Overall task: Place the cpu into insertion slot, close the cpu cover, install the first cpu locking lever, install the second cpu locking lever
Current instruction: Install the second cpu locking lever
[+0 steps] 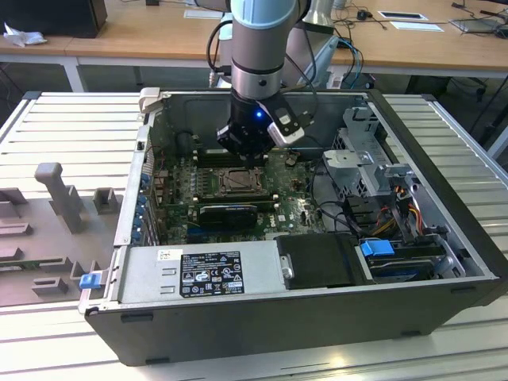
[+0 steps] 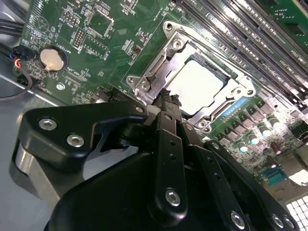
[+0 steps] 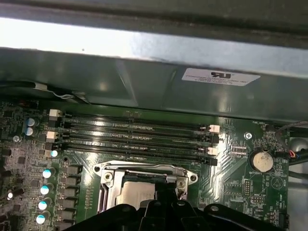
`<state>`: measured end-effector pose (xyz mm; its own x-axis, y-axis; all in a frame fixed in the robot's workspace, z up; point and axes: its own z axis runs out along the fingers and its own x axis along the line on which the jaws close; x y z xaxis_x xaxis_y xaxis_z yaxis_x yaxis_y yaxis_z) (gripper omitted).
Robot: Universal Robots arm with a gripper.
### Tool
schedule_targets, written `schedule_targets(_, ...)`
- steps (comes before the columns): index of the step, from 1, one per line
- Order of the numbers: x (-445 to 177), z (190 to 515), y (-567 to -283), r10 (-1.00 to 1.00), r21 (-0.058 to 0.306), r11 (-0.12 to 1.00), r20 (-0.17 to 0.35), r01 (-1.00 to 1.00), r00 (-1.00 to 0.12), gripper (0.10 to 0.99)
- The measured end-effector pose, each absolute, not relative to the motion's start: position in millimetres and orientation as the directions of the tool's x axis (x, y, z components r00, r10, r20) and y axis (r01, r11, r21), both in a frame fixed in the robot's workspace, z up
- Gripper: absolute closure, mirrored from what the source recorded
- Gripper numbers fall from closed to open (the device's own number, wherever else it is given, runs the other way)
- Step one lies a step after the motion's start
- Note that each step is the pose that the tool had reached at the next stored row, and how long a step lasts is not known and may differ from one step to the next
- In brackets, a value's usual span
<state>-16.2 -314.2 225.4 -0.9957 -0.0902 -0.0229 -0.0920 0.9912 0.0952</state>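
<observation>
The cpu [image 2: 195, 86] lies flat in the insertion slot [image 1: 230, 182] on the green board, its pale metal top showing through the window of the cpu cover [image 2: 161, 57]. The cover's silvery frame lies down around the chip. In the first wrist view the cpu [image 3: 134, 195] and the cpu cover [image 3: 144, 169] sit just beyond my fingertips. My gripper [image 2: 166, 101] is shut, its tips together at the socket's edge, close over the frame's corner. Whether the tips touch the frame or a lever I cannot tell. In the exterior view the gripper [image 1: 246, 155] hangs low inside the case, just behind the socket.
Long memory slots [image 3: 134, 134] run beside the socket, near the case's back wall [image 3: 144, 82]. A black card [image 1: 230, 213] lies in front of the socket. The power supply [image 1: 198, 274], a drive cage [image 1: 365, 151] and loose cables [image 1: 397, 214] stand around the board. A coin battery [image 2: 51, 58] sits near the board's edge.
</observation>
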Motion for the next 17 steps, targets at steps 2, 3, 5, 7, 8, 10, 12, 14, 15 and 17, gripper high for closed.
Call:
schedule_targets(2,-16,233,-314,-0.09,0.095,0.991,-0.023,-0.092,-0.996,0.98)
schedule_targets(3,-16,235,-314,-0.09,0.095,0.991,-0.023,-0.092,-0.996,0.98)
schedule_targets(5,-16,242,-314,-0.09,0.095,0.991,-0.023,-0.092,-0.996,0.98)
schedule_targets(7,-16,245,-314,-0.09,0.095,0.991,-0.023,-0.092,-0.996,0.98)
schedule_targets(8,-16,245,-315,-0.09,0.096,0.991,-0.023,-0.092,-0.996,0.98)
schedule_targets(10,-16,245,-318,-0.09,0.095,0.991,-0.023,-0.092,-0.996,0.98)
schedule_targets(12,-16,245,-321,-0.09,0.095,0.991,-0.023,-0.092,-0.996,0.98)
schedule_targets(14,-16,245,-324,-0.09,0.095,0.991,-0.023,-0.092,-0.996,0.98)
schedule_targets(15,-16,245,-326,-0.09,0.095,0.991,-0.023,-0.092,-0.996,0.98)
schedule_targets(17,-16,245,-330,-0.09,0.095,0.991,-0.023,-0.092,-0.996,0.98)
